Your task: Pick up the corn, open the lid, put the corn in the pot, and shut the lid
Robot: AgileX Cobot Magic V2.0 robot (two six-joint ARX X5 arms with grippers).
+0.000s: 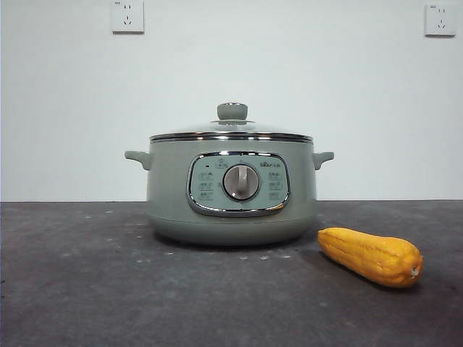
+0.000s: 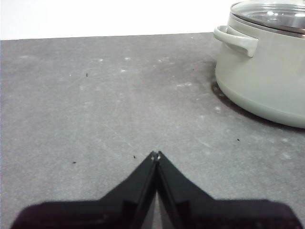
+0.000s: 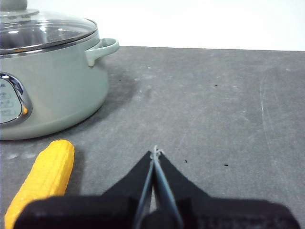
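The right gripper (image 3: 155, 152) hung low over the dark table (image 3: 228, 105), its jaws pressed together and holding nothing. The corn (image 3: 43, 179) lay on the table just beside it, untouched, and the pot (image 3: 47, 90) stood past the corn with the lid (image 3: 43, 31) seated on its rim. The left gripper (image 2: 155, 154) was likewise pinched together and empty above bare table, with the pot's other handle (image 2: 236, 39) ahead of it, well apart.

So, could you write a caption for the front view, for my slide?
Sage-green pot with its glass lid on, and the corn lying on the table beside it.
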